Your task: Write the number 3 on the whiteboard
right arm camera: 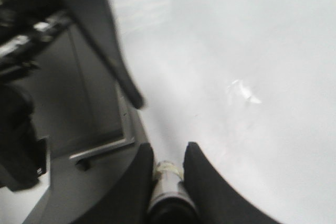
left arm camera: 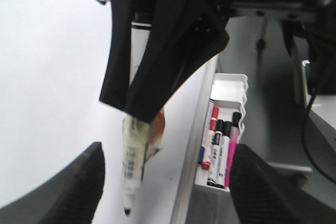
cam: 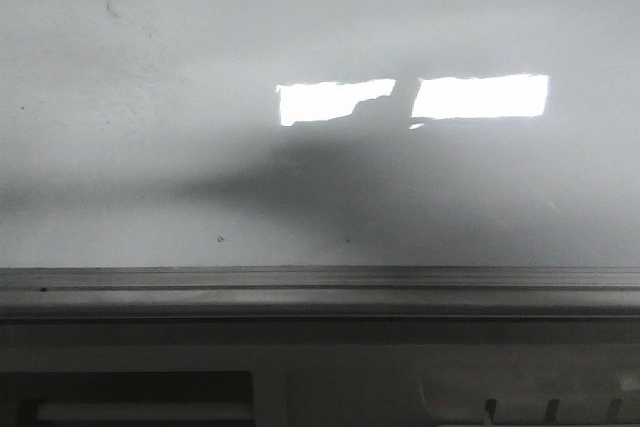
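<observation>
Right tool (left arm camera: 134, 111) w/ marker (left arm camera: 132, 174); glossy whiteboard (cam: 320, 177)

Looks like an office or classroom: a large whiteboard (cam: 200, 147) with a grey metal frame, a white tray (left arm camera: 231, 85) of spare markers (left arm camera: 219, 150) beside it at lower right, ceiling-light reflections mid-frame.
</observation>
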{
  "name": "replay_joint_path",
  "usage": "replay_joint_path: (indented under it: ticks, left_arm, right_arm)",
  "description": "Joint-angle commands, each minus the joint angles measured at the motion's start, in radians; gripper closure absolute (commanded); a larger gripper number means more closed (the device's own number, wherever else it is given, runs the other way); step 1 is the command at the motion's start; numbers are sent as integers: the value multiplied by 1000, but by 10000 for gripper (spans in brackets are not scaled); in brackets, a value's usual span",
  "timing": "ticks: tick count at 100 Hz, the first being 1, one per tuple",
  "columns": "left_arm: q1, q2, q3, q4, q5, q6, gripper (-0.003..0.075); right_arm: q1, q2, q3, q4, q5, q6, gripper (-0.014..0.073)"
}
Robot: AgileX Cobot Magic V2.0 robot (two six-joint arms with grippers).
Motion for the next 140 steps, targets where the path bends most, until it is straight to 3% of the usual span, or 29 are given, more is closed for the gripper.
replay_joint_path:
  ticks: [1, 13, 26, 38, 68, 88, 100, 117, 140]
  left_arm:
    - [28, -104, -5, 96, -104, -197, 379]
    - [94, -257, 59, 247, -147, -418, 540]
    - [152, -374, 136, 280, -149, -459, 740]
    - [185, -447, 185, 263, -147, -466, 741]
    - [191, -466, 199, 221, -145, -466, 741]
    - [191, -466, 199, 221, -145, -466, 741]
    - [191, -466, 199, 221, -145, -466, 741]
    - [191, -466, 203, 221, -147, -466, 741]
    - [191, -466, 206, 221, -147, -466, 741]
  right_arm:
    - [-2, -10, -31, -1, -160, 3, 655]
    - [-2, 18, -31, -35, -235, 3, 655]
    - [-4, 66, -31, -35, -297, 3, 655]
    - [-8, 105, -31, -35, -350, 3, 655]
    - [-99, 126, -31, -35, -322, 3, 655]
    - [-203, 124, -29, -39, -159, 3, 654]
    - [-234, 100, -12, -39, -148, 3, 654]
    - [-230, 70, 24, 13, -128, 5, 654]
    - [-163, 177, 39, 48, -198, 5, 654]
